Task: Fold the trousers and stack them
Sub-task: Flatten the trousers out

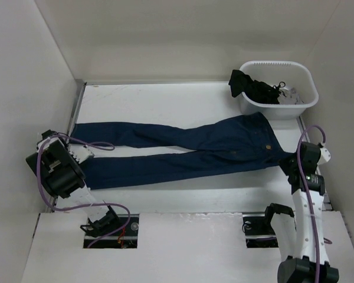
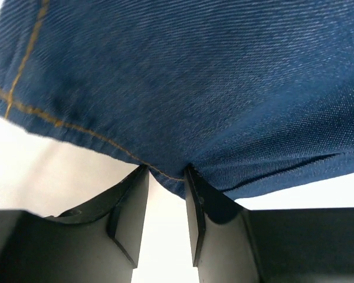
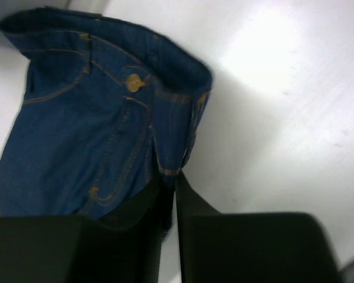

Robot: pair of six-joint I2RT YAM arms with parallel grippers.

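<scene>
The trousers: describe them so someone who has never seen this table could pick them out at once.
On the white table, just in front of the white basket in the far right corner, the trousers lie full length, waist to the right, legs stretching left. They are long navy denim with tan stitching, unlike the small black garment draped over the basket.

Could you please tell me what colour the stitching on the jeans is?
Orange-tan stitching on dark blue jeans; the left wrist view shows it best.

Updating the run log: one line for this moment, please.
jeans flat, unfolded | left gripper part open at leg hem | right gripper pinching waistband
</scene>
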